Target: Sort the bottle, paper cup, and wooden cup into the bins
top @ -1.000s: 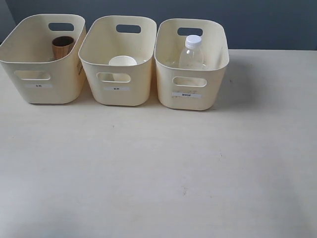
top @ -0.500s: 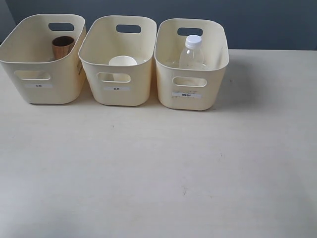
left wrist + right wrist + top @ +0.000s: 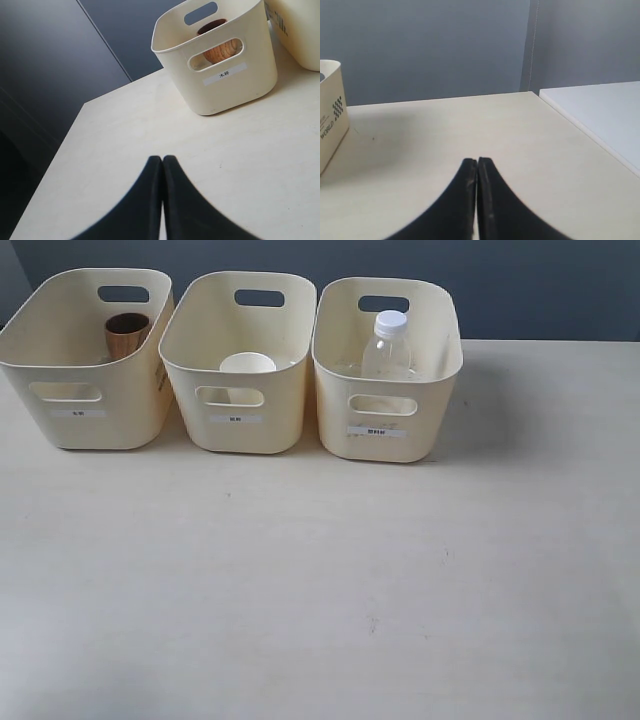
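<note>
Both grippers, left gripper (image 3: pixel 162 165) & right gripper (image 3: pixel 477 167), pinched together w/ nothing held, wooden cup (image 3: pixel 220 47) ahead of the left one in its bin (image 3: pixel 240 92) — prob stiff, light, slick, so I'd grab it by the rim.

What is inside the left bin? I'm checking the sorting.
The wooden cup stands inside the left bin, its dark inside showing. The bin's front wall hides the cup's base and the floor around it.

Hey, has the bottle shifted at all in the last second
No. The bottle stands upright in the right-hand bin, its white cap just below the back handle cutout, exactly as in both earlier exterior views.
</note>
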Motion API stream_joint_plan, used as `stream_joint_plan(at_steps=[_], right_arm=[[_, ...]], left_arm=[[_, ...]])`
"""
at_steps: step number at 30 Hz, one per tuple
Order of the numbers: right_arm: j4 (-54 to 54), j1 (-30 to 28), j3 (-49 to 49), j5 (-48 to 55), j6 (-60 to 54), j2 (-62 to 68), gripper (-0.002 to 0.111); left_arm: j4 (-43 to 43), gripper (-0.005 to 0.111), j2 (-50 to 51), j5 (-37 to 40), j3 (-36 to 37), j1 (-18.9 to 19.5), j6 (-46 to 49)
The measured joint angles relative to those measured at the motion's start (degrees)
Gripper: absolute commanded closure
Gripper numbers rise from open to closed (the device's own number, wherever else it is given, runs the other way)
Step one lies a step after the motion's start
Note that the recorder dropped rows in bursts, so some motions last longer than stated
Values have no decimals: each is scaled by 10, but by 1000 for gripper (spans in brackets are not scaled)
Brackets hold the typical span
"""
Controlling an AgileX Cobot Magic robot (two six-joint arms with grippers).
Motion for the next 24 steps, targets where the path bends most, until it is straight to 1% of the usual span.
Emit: stream_joint_plan(at_steps=[24], right_arm=[[0, 0, 0, 1, 0, 0, 107]], left_arm=[[0, 107, 0, 0, 0, 0, 0]])
